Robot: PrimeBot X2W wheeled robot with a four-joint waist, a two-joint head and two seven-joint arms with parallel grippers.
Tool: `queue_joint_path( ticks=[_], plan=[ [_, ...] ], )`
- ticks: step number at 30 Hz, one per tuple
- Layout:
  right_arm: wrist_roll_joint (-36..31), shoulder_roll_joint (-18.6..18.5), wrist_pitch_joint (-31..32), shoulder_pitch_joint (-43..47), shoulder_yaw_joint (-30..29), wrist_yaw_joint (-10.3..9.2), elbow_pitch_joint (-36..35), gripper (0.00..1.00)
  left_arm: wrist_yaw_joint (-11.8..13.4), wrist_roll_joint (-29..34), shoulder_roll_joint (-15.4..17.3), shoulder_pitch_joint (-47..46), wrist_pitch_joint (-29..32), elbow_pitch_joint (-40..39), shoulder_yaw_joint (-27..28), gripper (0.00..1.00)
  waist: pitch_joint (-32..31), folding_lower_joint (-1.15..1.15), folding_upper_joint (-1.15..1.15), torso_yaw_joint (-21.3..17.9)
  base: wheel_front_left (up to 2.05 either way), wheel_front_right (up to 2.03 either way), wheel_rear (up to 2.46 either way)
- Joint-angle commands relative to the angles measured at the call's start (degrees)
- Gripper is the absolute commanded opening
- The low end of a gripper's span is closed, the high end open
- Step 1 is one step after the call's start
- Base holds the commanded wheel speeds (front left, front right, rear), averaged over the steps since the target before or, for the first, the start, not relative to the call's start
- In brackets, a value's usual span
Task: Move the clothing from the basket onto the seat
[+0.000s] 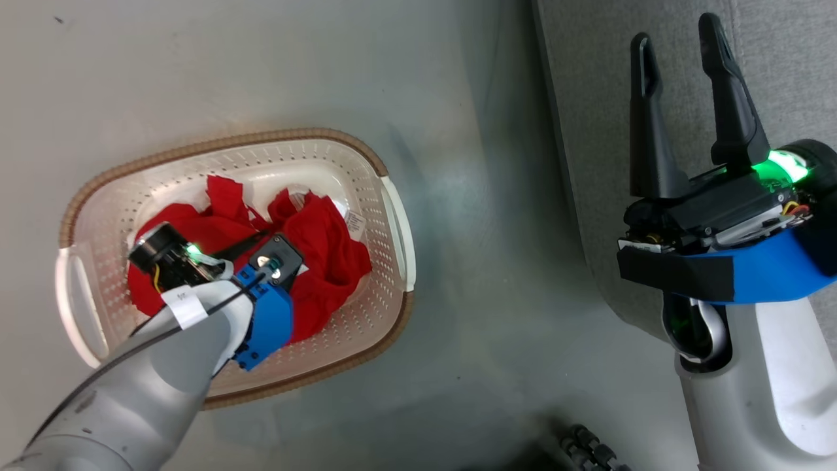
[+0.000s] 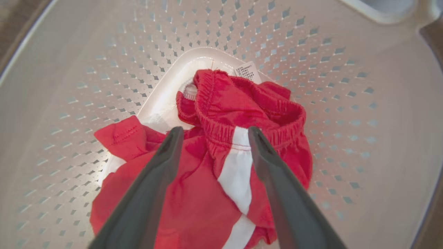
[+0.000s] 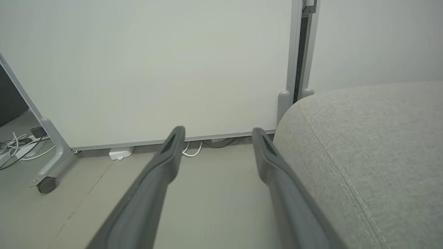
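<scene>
The cream-white basket (image 1: 229,140) stands on the floor at the left of the head view, with the red clothing (image 1: 327,255) crumpled in its bottom. My left arm reaches down into it. In the left wrist view my left gripper (image 2: 214,135) is open just above the clothing (image 2: 221,110), its fingers on either side of a white stripe and an elastic waistband, gripping nothing. My right gripper (image 1: 677,33) stands open and empty at the right, fingers over the edge of the light grey seat (image 1: 588,98). The seat (image 3: 363,155) also lies beside the right gripper (image 3: 218,133).
Bare grey floor separates the basket from the seat. A dark ribbed wheel (image 1: 588,451) shows at the bottom edge. Ahead of the right gripper stands a white panel (image 3: 155,69) on a castor (image 3: 46,185), with cables (image 3: 17,145) on the floor.
</scene>
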Motion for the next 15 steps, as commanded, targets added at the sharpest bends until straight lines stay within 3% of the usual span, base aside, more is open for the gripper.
queue_joint_path(
  ticks=[1, 15],
  plan=[
    [0.62, -0.06, -0.20, -1.19, -0.02, 0.11, -0.73, 1.00, 0.00, -2.07, 1.04, -1.65, 1.13, -0.60, -1.61, 1.00, 2.67, -0.01, 0.00, -1.25, 0.00, 0.00, 0.00],
    [0.35, -0.07, -0.20, -1.42, -0.62, 0.11, -2.91, 1.00, -0.01, -10.29, 3.96, -4.40, 12.56, -5.38, -5.34, 1.00, 8.83, -0.01, 0.00, -2.07, 0.00, 0.00, 0.00]
  ],
)
